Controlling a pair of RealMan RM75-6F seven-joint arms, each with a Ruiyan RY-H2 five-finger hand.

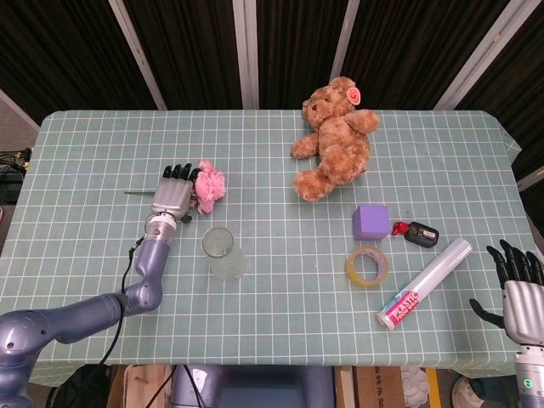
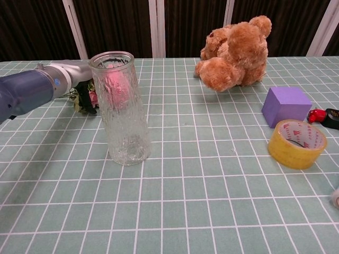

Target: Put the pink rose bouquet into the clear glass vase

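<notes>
The pink rose bouquet (image 1: pixel 209 184) lies on the green checked tablecloth at the left, its stem pointing left. My left hand (image 1: pixel 174 194) is spread over its leaves, fingers extended and apart, beside the pink bloom; I cannot tell whether it touches them. The clear glass vase (image 1: pixel 223 253) stands upright and empty just in front of the bouquet. In the chest view the vase (image 2: pixel 122 116) is close, with a small rose (image 2: pixel 94 98) and my left forearm (image 2: pixel 32 91) behind it. My right hand (image 1: pixel 518 289) hangs open off the table's front right corner.
A brown teddy bear (image 1: pixel 333 140) lies at the back centre. A purple block (image 1: pixel 371 221), a yellow tape roll (image 1: pixel 366 266), a small red and black object (image 1: pixel 416 232) and a roll of plastic wrap (image 1: pixel 425 283) lie on the right side.
</notes>
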